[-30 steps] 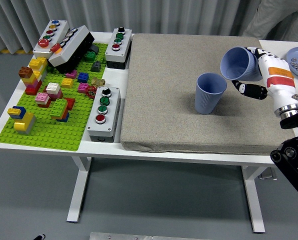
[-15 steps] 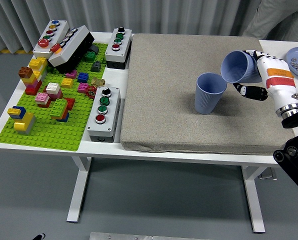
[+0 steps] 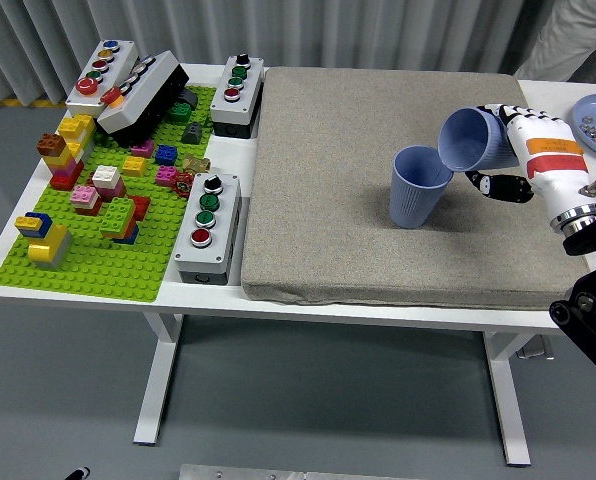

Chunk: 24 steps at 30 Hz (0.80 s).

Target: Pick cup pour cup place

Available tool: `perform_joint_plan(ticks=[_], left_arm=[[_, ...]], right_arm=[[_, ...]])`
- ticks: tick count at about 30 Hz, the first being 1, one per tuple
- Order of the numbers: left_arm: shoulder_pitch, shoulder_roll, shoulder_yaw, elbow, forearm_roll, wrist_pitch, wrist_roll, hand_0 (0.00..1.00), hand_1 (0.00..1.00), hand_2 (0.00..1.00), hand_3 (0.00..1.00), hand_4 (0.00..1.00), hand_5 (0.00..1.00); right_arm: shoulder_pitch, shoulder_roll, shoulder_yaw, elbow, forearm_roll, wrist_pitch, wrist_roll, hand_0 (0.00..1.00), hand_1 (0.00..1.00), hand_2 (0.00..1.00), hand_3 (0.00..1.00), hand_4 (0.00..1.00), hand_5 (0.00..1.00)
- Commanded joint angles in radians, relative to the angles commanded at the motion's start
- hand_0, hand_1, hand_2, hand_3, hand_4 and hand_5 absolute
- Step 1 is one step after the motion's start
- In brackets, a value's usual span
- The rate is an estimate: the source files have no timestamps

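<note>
- The right hand (image 3: 526, 152) has its fingers (image 3: 503, 184) curled tight around a blue cup (image 3: 471, 140), holding it clear of the mat.
- This held cup lies tipped on its side: its long axis runs roughly left to right, mouth pointing left and slightly down, base toward the hand.
- Its rim hangs just above the right edge of a second blue cup (image 3: 418, 186), which stands upright on the grey mat (image 3: 328, 200), mouth up.
- Against half a second ago, the held cup has shifted a little left and tilted further, so its rim now overlaps the standing cup's rim in the picture.
- No writing or brand can be read on either cup; the wrist shows an orange band with no legible text.
- The mat covers the right part of the white worktop (image 3: 8, 272).
- Left of the mat are button boxes (image 3: 208, 225) and a green brick plate (image 3: 108, 215), unchanged.
</note>
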Motion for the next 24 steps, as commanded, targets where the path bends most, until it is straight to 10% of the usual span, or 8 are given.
perform_joint_plan(ticks=[24], left_arm=[[-0.003, 0.001, -0.002, 0.0, 0.0, 0.0, 0.0, 0.826, 0.783, 0.839, 0.761, 0.574, 0.998]], right_arm=[[0.031, -0.022, -0.039, 0.021, -0.019, -0.006, -0.021, 0.753, 0.602, 0.523, 0.607, 0.73, 0.289]])
